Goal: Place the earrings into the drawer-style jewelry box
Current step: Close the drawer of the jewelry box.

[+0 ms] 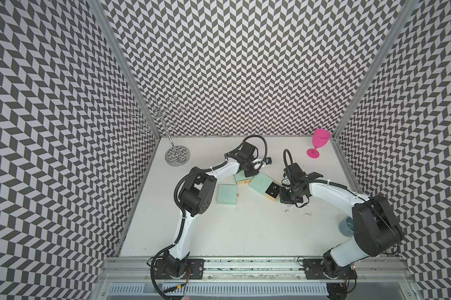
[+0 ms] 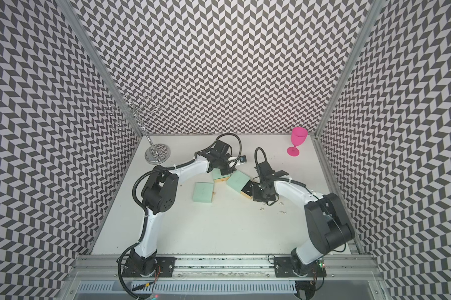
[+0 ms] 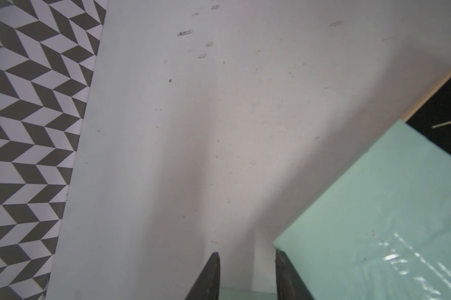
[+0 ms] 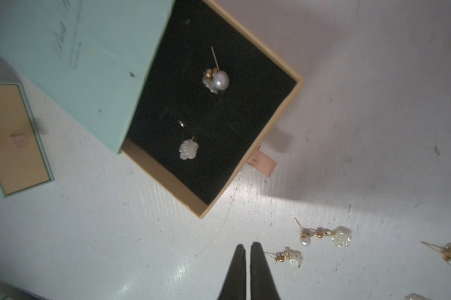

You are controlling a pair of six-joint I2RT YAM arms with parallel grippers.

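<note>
In a top view the jewelry box (image 1: pixel 260 184) lies in the middle of the white table (image 1: pixel 219 233). Its long side runs from upper left to lower right. Its black drawer (image 1: pixel 272 192) sticks out at the lower right end. A few earrings (image 1: pixel 308 214) lie on the table just below and right of the drawer. The left gripper (image 1: pixel 246 174) is over a small mint box (image 1: pixel 241 179) just upper left of the jewelry box. The right gripper (image 1: pixel 289 198) is beside the drawer.

In the left wrist view the left gripper (image 3: pixel 246 254) has its fingers a little apart. They reach past the small mint box (image 3: pixel 245 294), and a strip of it shows between them at the bottom edge.

In the right wrist view the right gripper (image 4: pixel 247 245) is pinched almost fully together and holds nothing. Two earrings lie in the drawer (image 4: pixel 245 104). The pearl earring (image 4: pixel 220 79) has its pin pointing up. The flower earring (image 4: pixel 188 148) has a thin wire pointing to the upper left. More lie on the table at the lower right, with their pins pointing left.
</note>
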